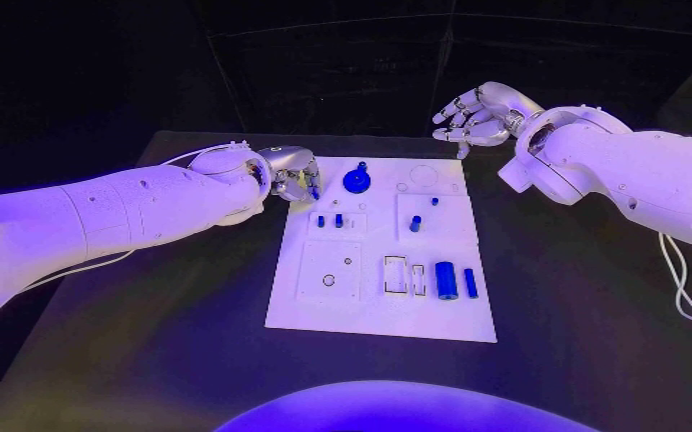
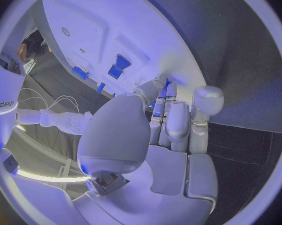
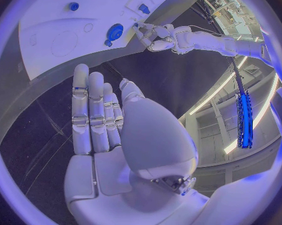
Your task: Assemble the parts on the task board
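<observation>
Left hand [image 1: 293, 174] at task board [image 1: 378, 317] upper-left edge, fingers curled; held part, if any, hidden. Right hand [image 1: 477, 116] upper right, spread, holding nothing.

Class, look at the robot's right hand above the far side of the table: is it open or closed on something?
Open. The right hand holds nothing; in the right wrist view its fingers are extended, clear of the task board.

Two white arms, smooth rounded shells, bulky cuff at each wrist. Left arm [image 1: 116, 214] has small dots/holes along forearm shell, thin white cable looping over wrist. Right arm [image 1: 620, 167] has thin white cable hanging beside it. Left robot hand [image 1: 293, 174] and right robot hand [image 1: 476, 117] silver, segmented fingers, pale rounded fingertip pads [image 3: 82, 72], metal links between segments.
</observation>
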